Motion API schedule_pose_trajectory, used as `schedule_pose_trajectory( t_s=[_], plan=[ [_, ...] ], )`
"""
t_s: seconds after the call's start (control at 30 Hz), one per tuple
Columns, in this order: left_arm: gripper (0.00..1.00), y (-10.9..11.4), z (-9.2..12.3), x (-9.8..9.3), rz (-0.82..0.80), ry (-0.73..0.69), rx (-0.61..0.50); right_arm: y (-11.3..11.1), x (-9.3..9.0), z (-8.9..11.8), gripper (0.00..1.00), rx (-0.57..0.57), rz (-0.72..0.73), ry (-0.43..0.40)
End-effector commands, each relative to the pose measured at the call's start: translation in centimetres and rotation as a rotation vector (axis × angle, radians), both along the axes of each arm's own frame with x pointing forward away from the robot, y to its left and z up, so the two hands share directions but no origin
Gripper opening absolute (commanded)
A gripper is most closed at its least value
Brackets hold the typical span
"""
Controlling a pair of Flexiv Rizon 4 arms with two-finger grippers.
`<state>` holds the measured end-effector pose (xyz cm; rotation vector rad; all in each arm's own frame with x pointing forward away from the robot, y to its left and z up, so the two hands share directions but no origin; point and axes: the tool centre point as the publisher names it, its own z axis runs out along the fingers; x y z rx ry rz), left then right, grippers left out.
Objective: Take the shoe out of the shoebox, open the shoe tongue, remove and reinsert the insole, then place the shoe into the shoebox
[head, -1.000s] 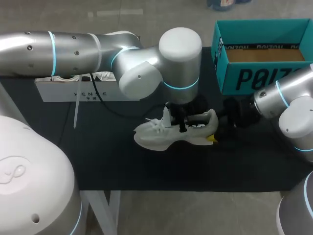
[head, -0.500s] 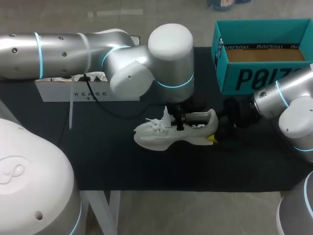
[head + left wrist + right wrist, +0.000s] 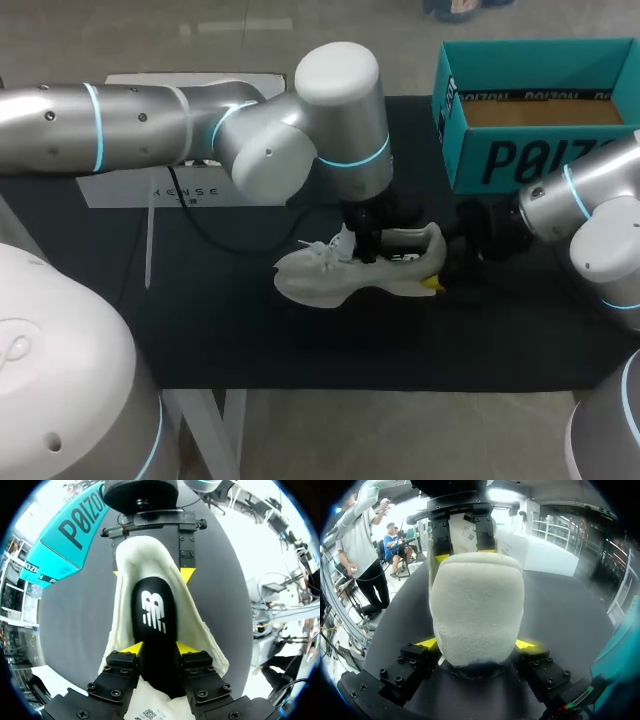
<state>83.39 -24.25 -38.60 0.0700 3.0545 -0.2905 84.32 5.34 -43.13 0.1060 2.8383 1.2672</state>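
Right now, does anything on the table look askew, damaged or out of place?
Nothing stands out. The shoe stands upright on its sole outside the shoebox, its heel clamped by the right gripper. The left gripper pinches the black insole, which lies inside the shoe. No spill or damage shows.
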Motion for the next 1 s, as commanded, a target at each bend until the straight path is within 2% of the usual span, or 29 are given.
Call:
schedule_pose_trajectory(
  t_s=[0.03, 0.13, 0.23, 0.27, 0.33, 0.37, 0.47, 0.53, 0.63, 0.77, 0.87, 0.9, 1.0],
  plan=[
    [0.31, -0.8, -1.2, 0.5, 0.000, 0.014, 0.007, 0.3, 0.0, -0.6, 0.00, -0.005, 0.000, 0.001],
    [0.29, -0.9, -1.4, -0.1, -0.010, 0.022, 0.010, 0.3, 0.0, -0.6, 0.00, -0.005, 0.000, 0.001],
    [0.40, -1.1, -2.1, -0.6, -0.019, 0.036, 0.014, 0.3, 0.0, -0.6, 0.00, -0.005, 0.000, 0.001],
    [0.47, -1.1, -2.3, -0.7, -0.018, 0.040, 0.015, 0.3, 0.0, -0.6, 0.00, -0.005, 0.000, 0.001],
    [0.90, -1.2, -2.7, -1.0, -0.026, 0.048, 0.012, 0.3, 0.0, -0.6, 0.00, -0.005, 0.000, 0.001],
    [0.93, -1.2, -2.8, -1.1, -0.028, 0.050, 0.009, 0.3, 0.0, -0.6, 0.00, -0.005, 0.000, 0.001],
    [0.86, -1.2, -2.8, -1.6, -0.028, 0.057, -0.009, 0.3, 0.0, -0.6, 0.00, -0.005, 0.000, 0.001],
    [0.76, -1.3, -2.7, -1.9, -0.029, 0.056, -0.014, 0.3, 0.0, -0.6, 0.00, -0.005, 0.000, 0.001],
    [0.76, -1.3, -2.9, -2.1, -0.037, 0.061, -0.012, 0.3, 0.0, -0.6, 0.00, -0.005, 0.000, 0.001],
    [0.70, -1.2, -3.6, -1.8, -0.025, 0.068, 0.003, 0.3, 0.0, -0.6, 0.00, -0.005, 0.000, 0.001],
    [0.52, -1.4, -4.0, -1.6, 0.003, 0.017, 0.064, 0.3, 0.0, -0.6, 0.00, -0.005, 0.000, 0.001],
    [0.49, -1.4, -4.0, -1.6, 0.009, -0.008, 0.079, 0.3, 0.0, -0.6, 0.00, -0.005, 0.000, 0.001],
    [0.49, -1.7, -4.0, -1.5, 0.014, -0.059, 0.115, 0.3, 0.0, -0.6, 0.00, -0.005, 0.000, 0.001]
  ],
)
